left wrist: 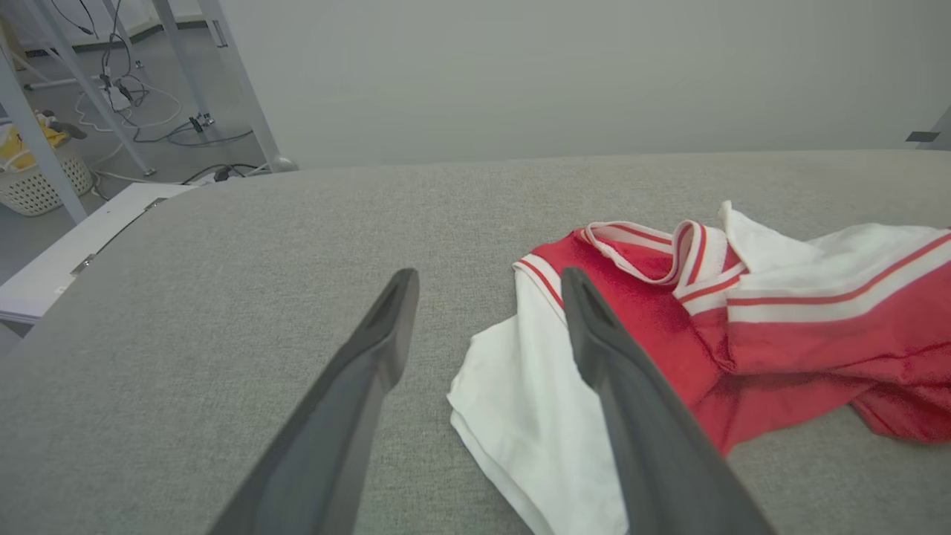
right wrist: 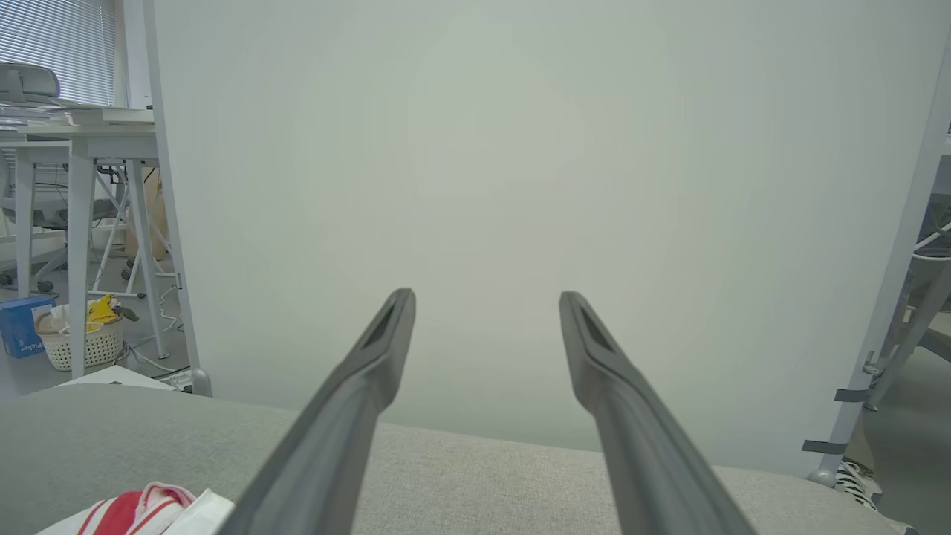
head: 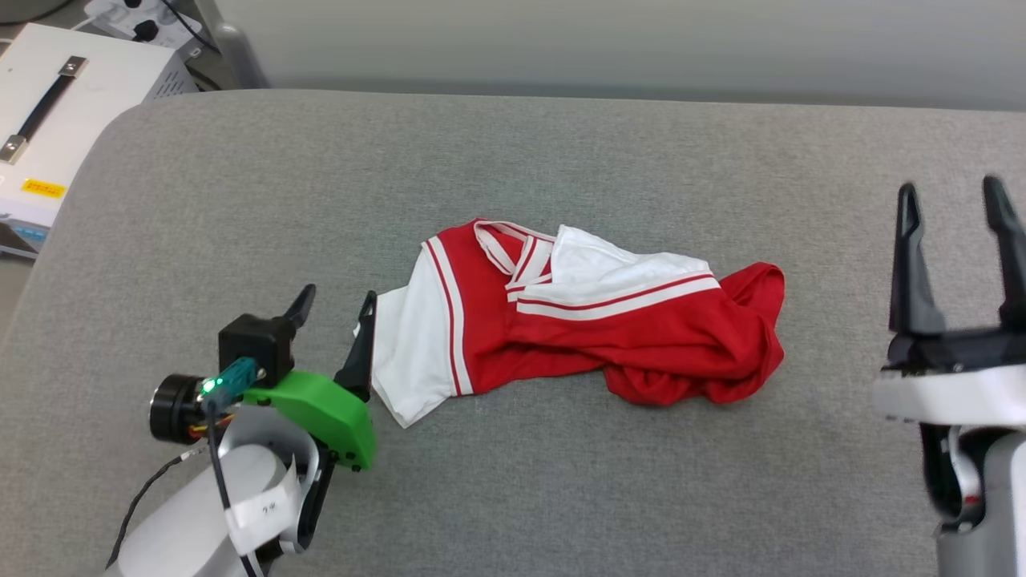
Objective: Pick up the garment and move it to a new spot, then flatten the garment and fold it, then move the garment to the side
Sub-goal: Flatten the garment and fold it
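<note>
The garment [head: 593, 320], a red T-shirt with white sleeves and a striped V-neck collar, lies crumpled in the middle of the grey padded table [head: 513, 184]. My left gripper [head: 335, 308] stands open just left of its white sleeve, with nothing between the fingers. In the left wrist view the garment [left wrist: 743, 327] spreads to the right, and the right finger of that gripper [left wrist: 487, 279] overlaps the white sleeve. My right gripper [head: 954, 200] is open at the table's right side, well away from the cloth; its wrist view [right wrist: 487, 297] faces the wall, with a bit of the garment [right wrist: 148, 509] at the lower left.
A white equipment case [head: 56, 104] with a black handle stands off the table's far left corner. A pale wall panel [right wrist: 520, 186] rises behind the table. On the floor to the left are a white basket [left wrist: 37, 182], cables and metal table legs.
</note>
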Controlling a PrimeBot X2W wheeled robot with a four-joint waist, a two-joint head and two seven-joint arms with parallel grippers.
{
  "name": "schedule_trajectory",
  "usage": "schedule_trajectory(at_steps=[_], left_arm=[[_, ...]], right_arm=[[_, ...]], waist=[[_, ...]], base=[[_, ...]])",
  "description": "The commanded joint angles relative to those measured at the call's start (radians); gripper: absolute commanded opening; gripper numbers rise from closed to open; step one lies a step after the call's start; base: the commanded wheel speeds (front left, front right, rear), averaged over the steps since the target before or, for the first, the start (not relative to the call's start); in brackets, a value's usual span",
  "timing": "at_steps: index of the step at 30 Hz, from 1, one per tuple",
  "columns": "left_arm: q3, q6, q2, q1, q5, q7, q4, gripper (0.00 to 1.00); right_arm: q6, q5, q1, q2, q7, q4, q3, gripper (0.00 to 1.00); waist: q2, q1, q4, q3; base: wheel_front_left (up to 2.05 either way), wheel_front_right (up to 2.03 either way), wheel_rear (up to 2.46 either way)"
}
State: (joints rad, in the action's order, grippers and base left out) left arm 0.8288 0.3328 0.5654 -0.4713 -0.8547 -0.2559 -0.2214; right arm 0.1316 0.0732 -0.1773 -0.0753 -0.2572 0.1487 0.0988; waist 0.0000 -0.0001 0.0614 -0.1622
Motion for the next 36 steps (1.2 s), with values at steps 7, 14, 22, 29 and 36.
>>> schedule_trajectory(at_steps=[7, 14, 22, 29, 36], left_arm=[[-0.24, 0.036, -0.08, 0.181, 0.228, -0.006, 0.112, 1.0], [-0.391, 0.0, -0.182, 0.287, 0.381, -0.006, 0.145, 1.0], [-0.512, -0.074, -0.286, 0.32, 0.503, -0.006, 0.167, 1.0], [-0.585, -0.141, -0.382, 0.317, 0.578, -0.006, 0.165, 1.0], [-0.638, -0.207, -0.462, 0.282, 0.638, -0.006, 0.157, 1.0]], right_arm=[[-0.001, 0.032, -0.153, -0.145, -0.005, 0.017, -0.088, 1.0], [-0.001, 0.143, -0.311, -0.335, 0.022, -0.183, -0.337, 1.0], [-0.001, 0.483, -0.574, -0.545, 0.409, -0.318, -0.737, 1.0], [-0.001, 0.751, -0.735, -0.617, 0.778, -0.379, -0.977, 1.0], [-0.001, 0.851, -0.844, -0.603, 0.957, -0.485, -1.112, 1.0]], waist=[[0.0, 0.0001, 0.036, 0.011], [0.0, 0.0001, 0.069, 0.001], [0.0, 0.0001, 0.108, -0.052], [0.0, 0.0001, 0.146, -0.111], [0.0, 0.0001, 0.191, -0.19]], base=[[0.0, 0.0, 0.0], [0.0, 0.0, 0.0], [0.0, 0.0, 0.0], [0.0, 0.0, 0.0], [0.0, 0.0, 0.0]])
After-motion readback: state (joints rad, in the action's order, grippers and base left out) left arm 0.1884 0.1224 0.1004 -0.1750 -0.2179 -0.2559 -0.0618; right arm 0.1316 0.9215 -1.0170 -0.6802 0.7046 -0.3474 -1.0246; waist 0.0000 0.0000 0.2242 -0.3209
